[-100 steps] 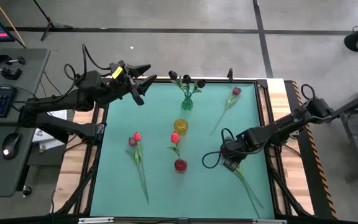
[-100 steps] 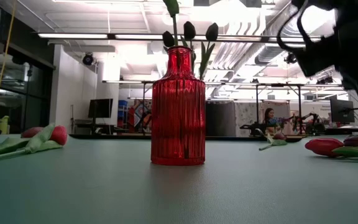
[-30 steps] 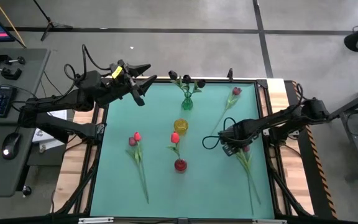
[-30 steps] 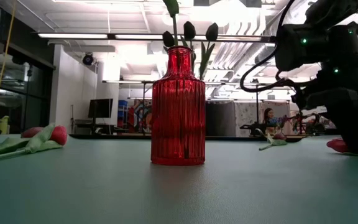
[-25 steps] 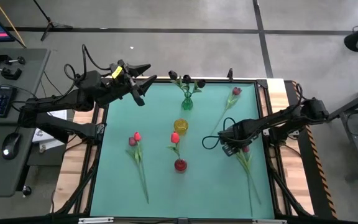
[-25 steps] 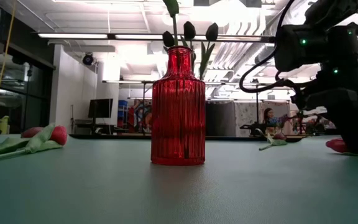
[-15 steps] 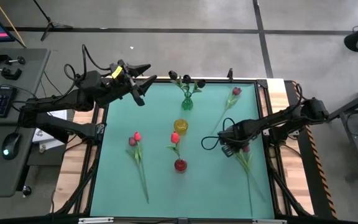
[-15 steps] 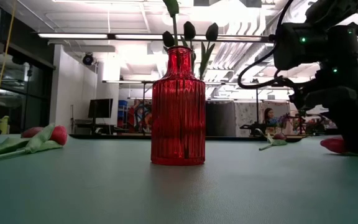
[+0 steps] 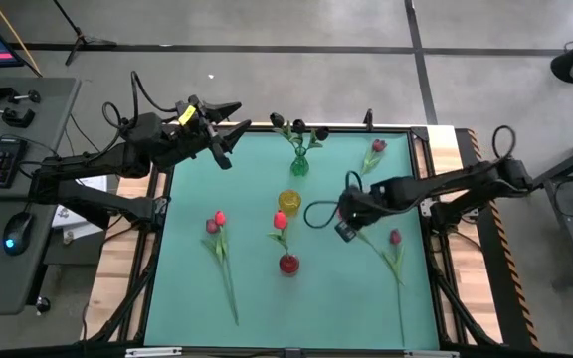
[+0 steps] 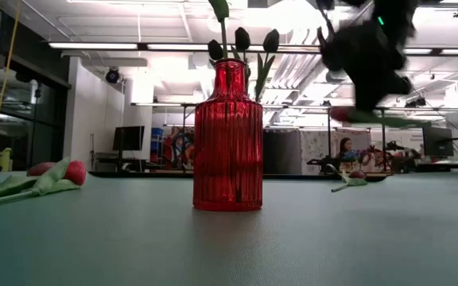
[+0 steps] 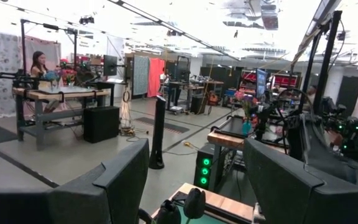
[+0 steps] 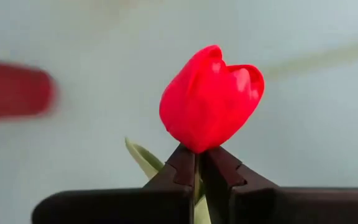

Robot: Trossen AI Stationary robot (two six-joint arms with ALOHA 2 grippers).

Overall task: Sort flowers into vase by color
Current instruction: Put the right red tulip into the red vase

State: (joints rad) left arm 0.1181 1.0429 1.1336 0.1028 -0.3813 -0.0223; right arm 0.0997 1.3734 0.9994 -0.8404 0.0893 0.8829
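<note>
The right gripper (image 9: 347,221) sits right of centre in the high view, above the teal table (image 9: 257,298), its fingers nearly closed on a bright red tulip (image 12: 211,98) just under the head. In the right wrist view the two dark fingertips (image 12: 185,167) pinch the stem with a green leaf behind them and a blurred red shape at the left edge. In the low view that gripper hangs in the upper right of the frame, carrying the flower well clear of the table.

The left gripper (image 9: 223,139) waits at the upper left corner of the table, off its edge; the left wrist view shows its fingers (image 11: 120,180) spread wide with nothing between them, looking out at a workshop with people at benches.

A green vase (image 9: 299,162) at upper centre holds three near-black tulips (image 9: 296,126). Below it stand a yellow vase (image 9: 289,202) and, lower, a red vase (image 9: 288,264) with a red tulip (image 9: 280,221) leaning from it. The ribbed red vase fills the centre of the low view.

Two tulips (image 9: 213,225) lie side by side at left centre. A crimson tulip (image 9: 377,146) lies in the upper right, and another crimson one (image 9: 395,238) lies lower right, just beside the right gripper, its stem running toward the bottom edge.

No writing or brand is legible anywhere.
</note>
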